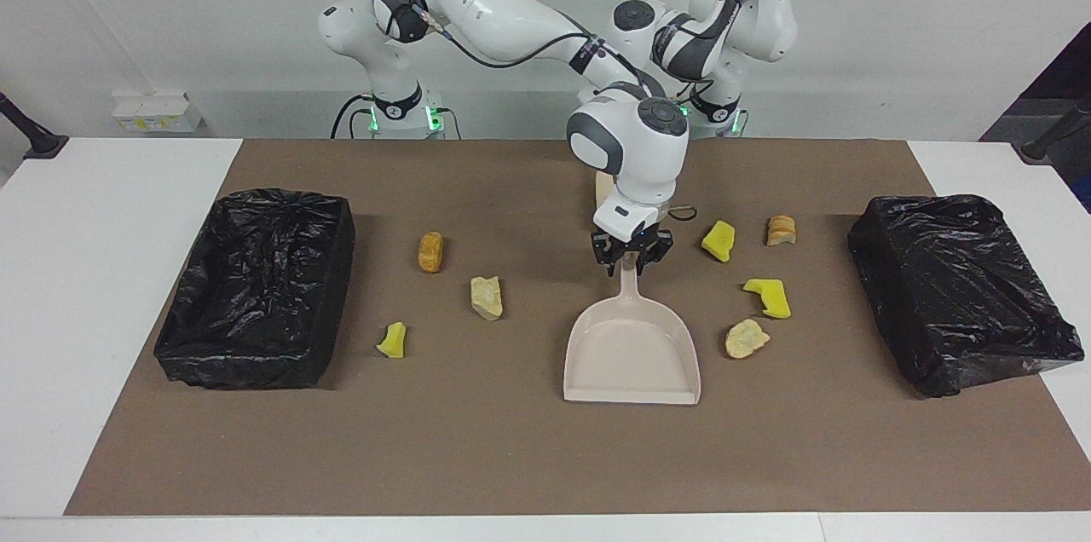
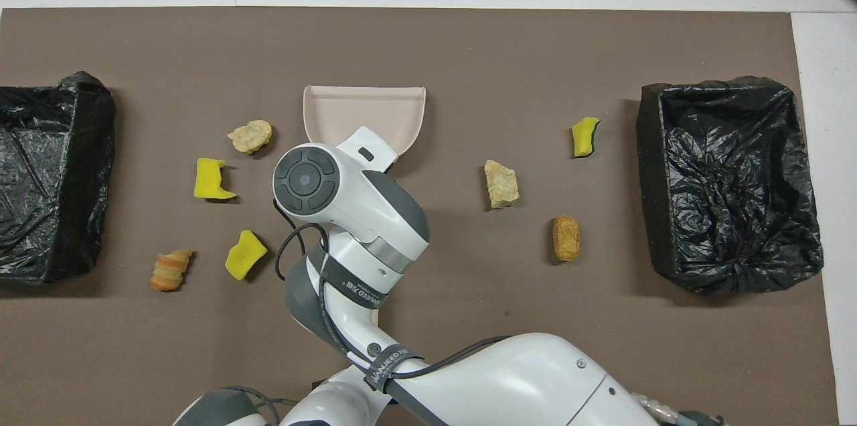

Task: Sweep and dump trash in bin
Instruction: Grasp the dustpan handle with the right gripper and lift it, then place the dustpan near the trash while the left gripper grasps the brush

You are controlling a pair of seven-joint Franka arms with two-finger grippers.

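Trash (image 1: 767,296) all lies loose on the counter, none binned yet. Facing view: four chunks are at 2 o'clock of the dustpan (image 1: 632,350) and three at 10 o'clock. The right end effector (image 1: 631,256) is closing on the pan's handle. The left end effector is hidden but closed, on what I can't tell. Overhead view: the right arm covers the handle. Looks like tool-grabbing time. Next move, I reckon: bring the pan's lip up to a chunk.
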